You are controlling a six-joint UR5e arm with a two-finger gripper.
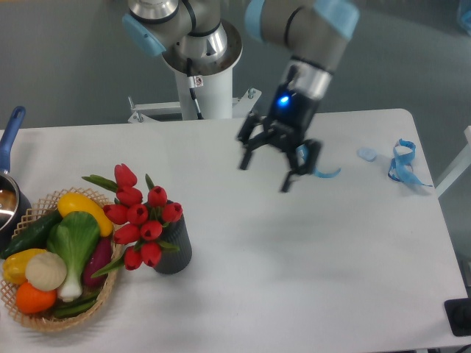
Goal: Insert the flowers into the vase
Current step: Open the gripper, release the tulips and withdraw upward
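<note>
The flowers (140, 218), a bunch of red tulip buds with green leaves, stand in the dark grey vase (176, 248) at the left of the white table and lean left over the basket's rim. My gripper (265, 175) is open and empty. It hangs above the table's back middle, well to the right of the vase and apart from it.
A wicker basket (38, 318) of toy vegetables sits at the front left, touching the flowers. A pot with a blue handle (12, 132) is at the left edge. Blue tape pieces (402, 162) lie at the back right. The arm's white base (206, 88) stands behind the table.
</note>
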